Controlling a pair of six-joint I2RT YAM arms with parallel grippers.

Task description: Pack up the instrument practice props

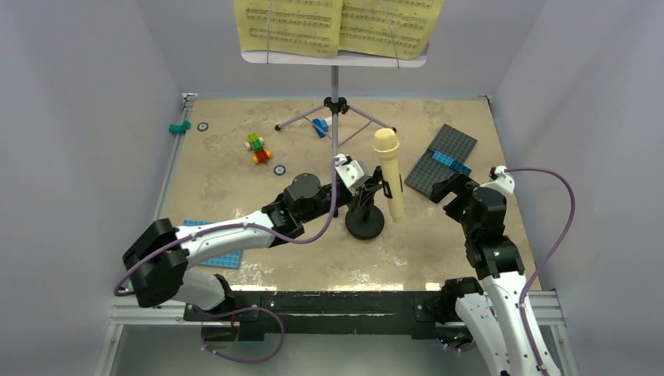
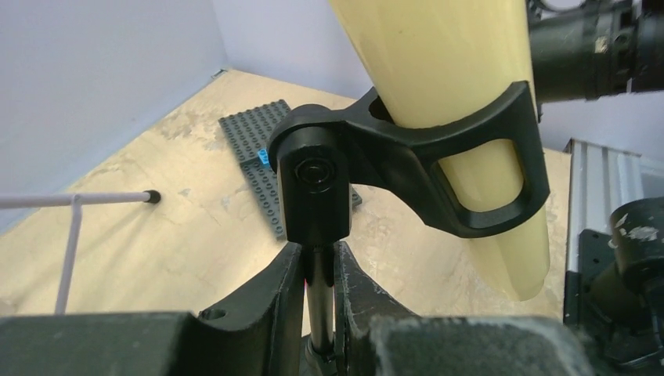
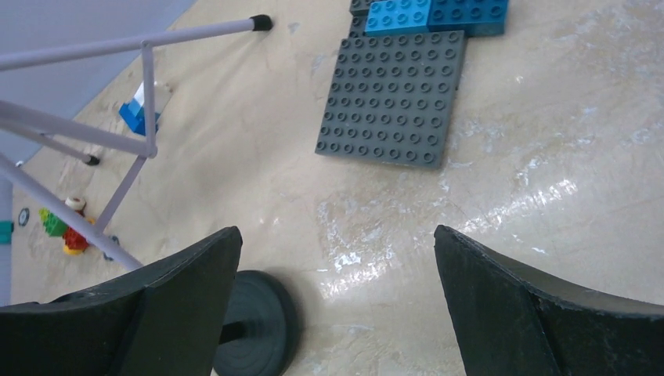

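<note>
Mottled tan surface [image 1: 227, 188], pale walls [image 1: 78, 117] all round. Left hand [image 2: 319, 270] clamped on mic stand [image 2: 313, 180] post; right hand [image 3: 337, 235] wide.

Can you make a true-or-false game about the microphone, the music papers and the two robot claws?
1. The cream microphone sits clipped in the mic stand. True.
2. The right claw holds the microphone. False: it is open and empty.
3. The left claw pinches the mic stand's thin post. True.
4. The yellow sheet music is in the left claw. False: it rests on the music stand.
</note>
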